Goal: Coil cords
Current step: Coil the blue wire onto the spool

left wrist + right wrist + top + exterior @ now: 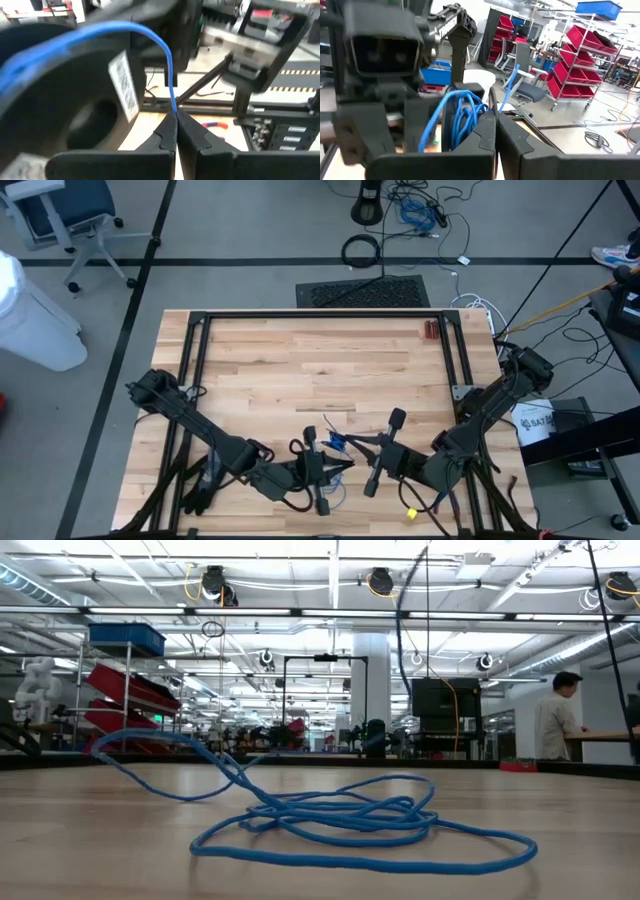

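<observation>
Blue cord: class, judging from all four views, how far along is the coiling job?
Done: the blue cord lies in a few loose, overlapping loops on the table. In hand: the left gripper is shut on one strand, and the right gripper, also shut, seems to pinch another beside a bunch of loops. Left: gathering the sprawling loops and tail into one tidy round bundle.

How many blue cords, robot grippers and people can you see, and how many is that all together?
Blue cord: 1
Robot grippers: 2, the left gripper and the right gripper, each with fingers shut on the cord
Person, standing in the room behind the table: 1
Total: 4
</observation>
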Motion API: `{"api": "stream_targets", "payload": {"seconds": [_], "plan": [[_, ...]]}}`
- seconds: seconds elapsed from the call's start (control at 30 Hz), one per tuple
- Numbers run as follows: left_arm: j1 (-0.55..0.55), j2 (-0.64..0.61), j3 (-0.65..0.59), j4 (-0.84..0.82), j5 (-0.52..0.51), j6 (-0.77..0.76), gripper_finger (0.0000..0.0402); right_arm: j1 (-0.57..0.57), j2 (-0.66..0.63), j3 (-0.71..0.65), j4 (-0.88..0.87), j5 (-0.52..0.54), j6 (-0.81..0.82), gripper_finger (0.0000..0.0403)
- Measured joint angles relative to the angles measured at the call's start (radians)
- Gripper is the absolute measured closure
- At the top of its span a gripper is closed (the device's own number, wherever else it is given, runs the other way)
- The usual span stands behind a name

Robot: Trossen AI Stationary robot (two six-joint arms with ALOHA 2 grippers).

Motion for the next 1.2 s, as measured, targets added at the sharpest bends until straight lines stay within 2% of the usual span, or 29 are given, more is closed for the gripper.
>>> {"api": "stream_targets", "payload": {"seconds": [0.5, 0.73, 1.03, 1.2], "plan": [[0.005, 0.005, 0.001, -0.049, 0.007, 0.000, 0.0392, 0.075, -0.008, 0.000, 0.186, 0.007, -0.183, 0.0403], [0.001, 0.005, 0.001, -0.054, 0.007, 0.000, 0.0356, 0.114, -0.010, 0.000, 0.273, 0.010, -0.284, 0.0403], [-0.030, 0.005, 0.001, -0.057, 0.039, 0.038, 0.0304, 0.164, -0.047, 0.000, 0.268, 0.010, -0.317, 0.0403], [-0.046, 0.005, 0.001, -0.053, 0.051, 0.057, 0.0288, 0.196, -0.069, 0.000, 0.244, 0.010, -0.328, 0.0403]]}}
